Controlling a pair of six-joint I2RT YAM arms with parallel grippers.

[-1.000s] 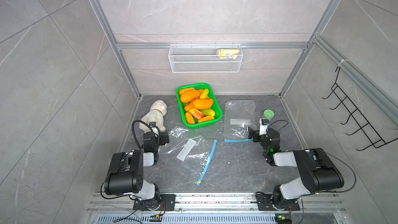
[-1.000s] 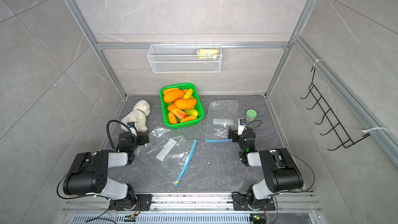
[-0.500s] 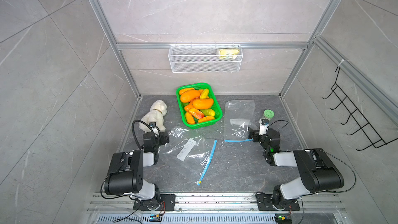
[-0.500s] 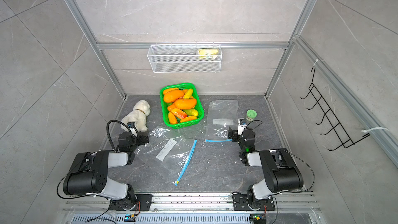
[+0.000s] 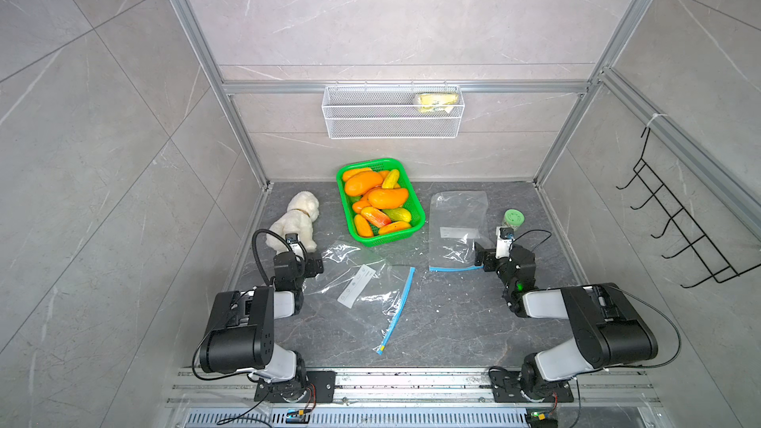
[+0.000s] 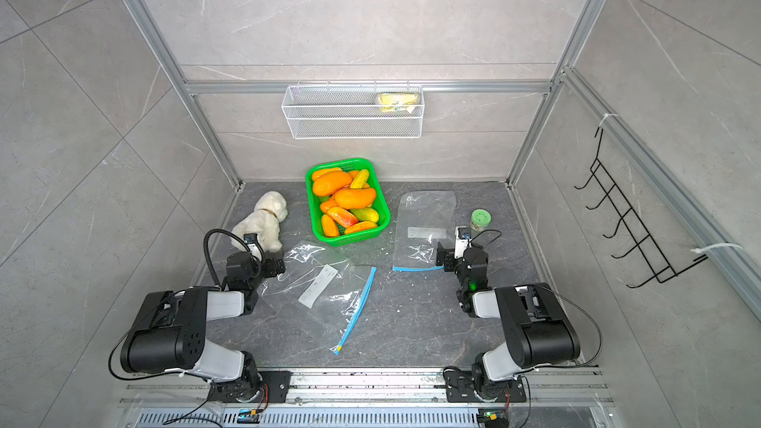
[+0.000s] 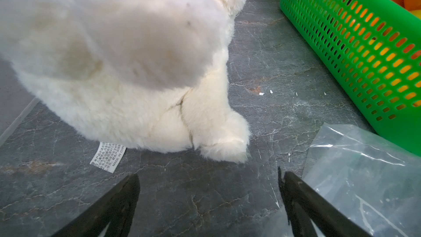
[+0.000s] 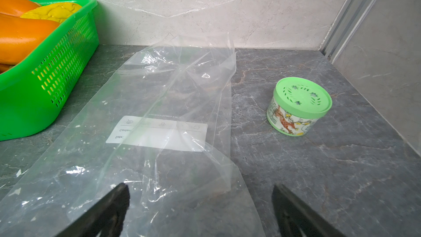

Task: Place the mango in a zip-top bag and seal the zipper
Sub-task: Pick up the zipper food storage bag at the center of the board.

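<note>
In both top views the mangoes [image 5: 388,197] lie piled in the green basket [image 5: 387,239] at frame centre. The upper bag [image 5: 457,220] lies flat just right of the basket, with its blue zipper along its lower edge. The lower bag [image 5: 362,294] lies crumpled below the basket. The left gripper [image 7: 208,177] sits low with its fingers spread and empty, facing the plush dog [image 7: 127,64]; one finger is at the lower bag's edge. The right gripper [image 8: 200,188] also has its fingers spread and empty, over a corner of the upper bag. A green-lidded tin [image 8: 298,106] stands near that bag.
</note>
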